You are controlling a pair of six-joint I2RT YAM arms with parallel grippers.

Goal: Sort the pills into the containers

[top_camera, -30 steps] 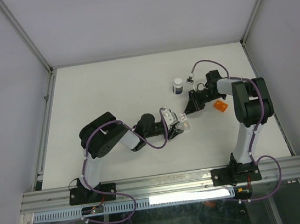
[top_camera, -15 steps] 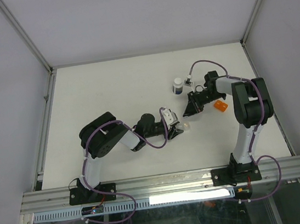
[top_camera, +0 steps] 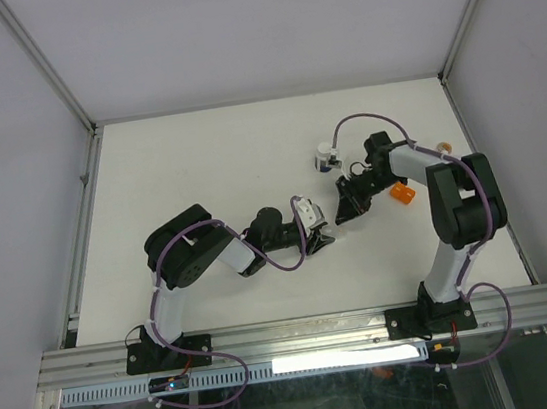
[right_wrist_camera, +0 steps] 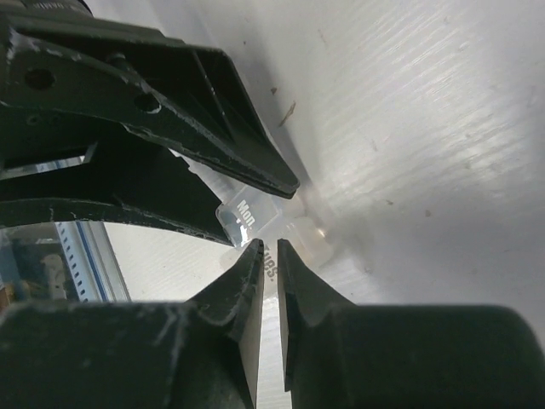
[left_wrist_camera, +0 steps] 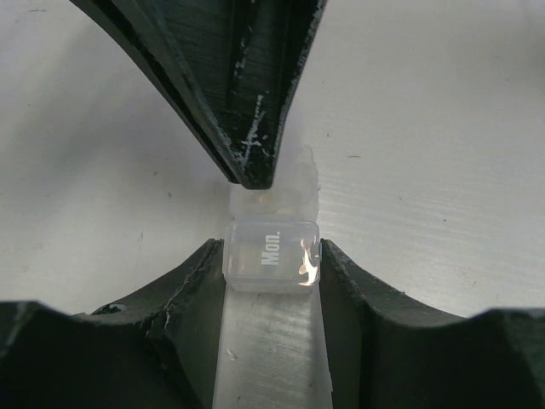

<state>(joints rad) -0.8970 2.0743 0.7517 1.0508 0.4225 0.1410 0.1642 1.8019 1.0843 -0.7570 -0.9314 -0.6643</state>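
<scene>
A small clear plastic box (left_wrist_camera: 255, 266) with "Mon." printed on one lid sits clamped between the fingers of my left gripper (left_wrist_camera: 271, 249), low over the table. In the right wrist view the same box (right_wrist_camera: 255, 213) shows a second cell marked "Tues." My right gripper (right_wrist_camera: 268, 249) has its tips on that second cell, jaws shut to a thin slit; I cannot tell whether they pinch the lid. From above, my right gripper (top_camera: 341, 213) meets my left gripper (top_camera: 321, 226) at mid-table. An orange block (top_camera: 402, 192) lies beside the right arm. No pills show.
A white bottle (top_camera: 325, 157) with a dark base stands just beyond the right gripper, partly crossed by the arm's purple cable (top_camera: 344, 127). Metal frame rails (top_camera: 79, 180) edge the white table on both sides.
My right gripper has slid down and left until its tips reach the box, and its jaws have narrowed slightly. The left gripper and box have stayed put.
</scene>
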